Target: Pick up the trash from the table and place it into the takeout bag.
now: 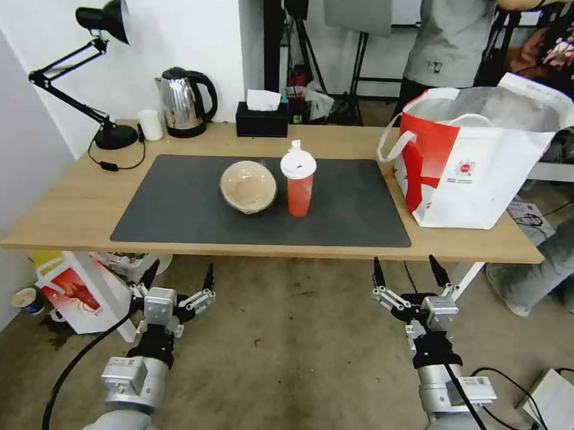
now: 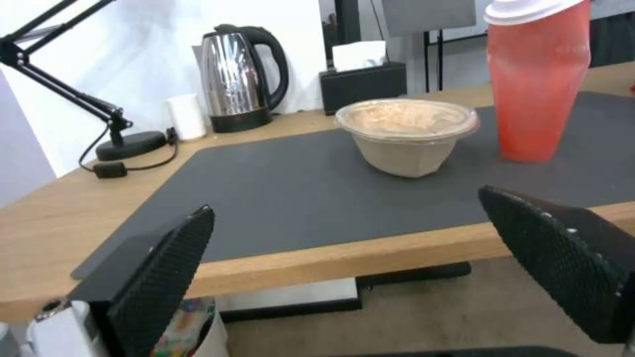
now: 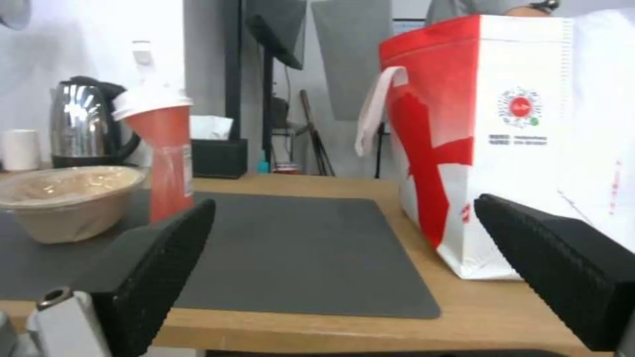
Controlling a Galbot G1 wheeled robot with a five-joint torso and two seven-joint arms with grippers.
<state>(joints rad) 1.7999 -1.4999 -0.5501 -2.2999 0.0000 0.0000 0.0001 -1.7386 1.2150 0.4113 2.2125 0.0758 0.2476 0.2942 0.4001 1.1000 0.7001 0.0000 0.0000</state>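
A beige bowl (image 1: pixel 248 187) (image 2: pixel 408 134) (image 3: pixel 61 200) with a clear lid sits mid-mat on the table (image 1: pixel 67 213). A red drink cup (image 1: pixel 298 179) (image 2: pixel 537 79) (image 3: pixel 165 148) with a white lid stands just to its right. The red-and-white takeout bag (image 1: pixel 471 165) (image 3: pixel 503 134) stands open at the table's right end. Both arms hang below the table's front edge, apart from everything. My left gripper (image 1: pixel 178 276) (image 2: pixel 350 267) is open, and so is my right gripper (image 1: pixel 409 269) (image 3: pixel 350 263).
At the table's back stand a black desk lamp (image 1: pixel 94 76), a white cup (image 1: pixel 151 124), a steel kettle (image 1: pixel 183 103) and a black tissue box (image 1: pixel 261 119). A red-and-white carton (image 1: pixel 77 292) lies on the floor under the left end. A person stands behind the bag.
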